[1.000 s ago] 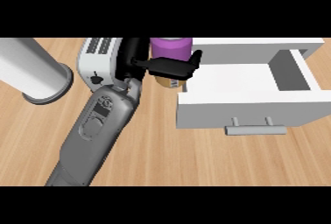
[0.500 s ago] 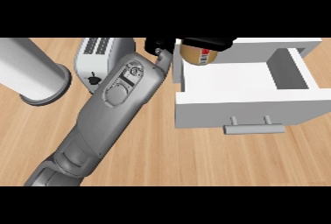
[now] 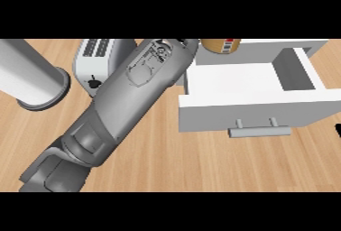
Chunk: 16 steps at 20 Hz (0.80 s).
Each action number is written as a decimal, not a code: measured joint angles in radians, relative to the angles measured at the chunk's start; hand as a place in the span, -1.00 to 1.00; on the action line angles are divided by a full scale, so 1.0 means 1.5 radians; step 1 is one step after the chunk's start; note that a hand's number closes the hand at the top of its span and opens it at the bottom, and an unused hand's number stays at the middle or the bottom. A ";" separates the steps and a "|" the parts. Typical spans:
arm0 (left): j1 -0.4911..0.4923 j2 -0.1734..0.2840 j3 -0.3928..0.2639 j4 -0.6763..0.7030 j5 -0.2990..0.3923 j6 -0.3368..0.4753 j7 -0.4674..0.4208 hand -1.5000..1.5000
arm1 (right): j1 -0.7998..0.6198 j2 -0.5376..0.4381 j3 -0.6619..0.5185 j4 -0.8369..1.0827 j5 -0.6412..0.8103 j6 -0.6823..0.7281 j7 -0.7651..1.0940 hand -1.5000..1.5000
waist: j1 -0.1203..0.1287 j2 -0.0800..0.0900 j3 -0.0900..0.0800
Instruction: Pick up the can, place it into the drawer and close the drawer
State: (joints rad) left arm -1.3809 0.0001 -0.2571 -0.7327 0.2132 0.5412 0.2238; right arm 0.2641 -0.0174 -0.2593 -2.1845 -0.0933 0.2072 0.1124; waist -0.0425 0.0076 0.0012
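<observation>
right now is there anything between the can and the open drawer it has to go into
Nothing visible does. The can shows at the view's top edge, held up over the back of the open drawer, whose inside looks bare. The toaster and the grey cylinder stand off to the left.

No legible text; only an unreadable barcode patch on the can (image 3: pixel 221 45).
</observation>
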 measured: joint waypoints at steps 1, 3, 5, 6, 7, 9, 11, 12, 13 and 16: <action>-0.009 0.000 -0.006 0.018 0.009 0.003 -0.010 1.00 | -0.007 0.001 0.003 -0.002 0.002 -0.003 0.005 -1.00 | -0.002 0.001 0.000; -0.019 0.000 -0.019 0.044 0.028 0.004 -0.026 1.00 | -0.014 -0.003 0.002 0.001 0.000 -0.003 0.012 -1.00 | -0.004 0.001 0.000; -0.040 0.000 -0.029 0.073 0.043 0.014 -0.033 1.00 | -0.007 -0.001 0.003 -0.001 -0.001 0.002 0.005 -1.00 | -0.009 0.002 0.000; -0.049 0.000 -0.036 0.084 0.050 0.017 -0.035 1.00 | -0.017 -0.004 0.001 0.001 -0.001 -0.001 0.010 -1.00 | -0.009 0.002 0.000; -0.056 0.000 -0.044 0.094 0.058 0.021 -0.039 1.00 | -0.017 -0.001 0.008 -0.002 0.003 -0.004 0.011 -1.00 | -0.011 0.002 0.000; -0.060 0.000 -0.056 0.115 0.077 0.018 -0.046 1.00 | -0.022 -0.004 0.005 0.011 0.007 -0.002 -0.001 -1.00 | -0.014 0.003 0.001; -0.069 0.000 -0.058 0.139 0.092 0.013 -0.058 1.00 | -0.029 -0.003 0.006 0.011 0.009 -0.005 0.004 -1.00 | -0.016 0.004 0.001; -0.070 0.000 -0.067 0.147 0.098 0.015 -0.065 1.00 | -0.036 -0.006 0.003 0.015 0.006 -0.006 0.007 -1.00 | -0.017 0.005 0.001; -0.068 0.000 -0.073 0.155 0.105 0.017 -0.072 1.00 | -0.040 -0.011 -0.002 0.014 0.000 -0.005 0.011 -1.00 | -0.020 0.005 0.001; -0.068 0.000 -0.098 0.177 0.120 0.032 -0.092 1.00 | -0.052 -0.011 0.000 0.024 0.002 -0.008 0.012 -1.00 | -0.026 0.007 0.001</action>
State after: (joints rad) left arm -1.4833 0.0000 -0.4048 -0.4676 0.3926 0.5887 0.0857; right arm 0.1865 -0.0333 -0.2589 -2.1488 -0.0907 0.1959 0.1299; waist -0.0810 0.0185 0.0026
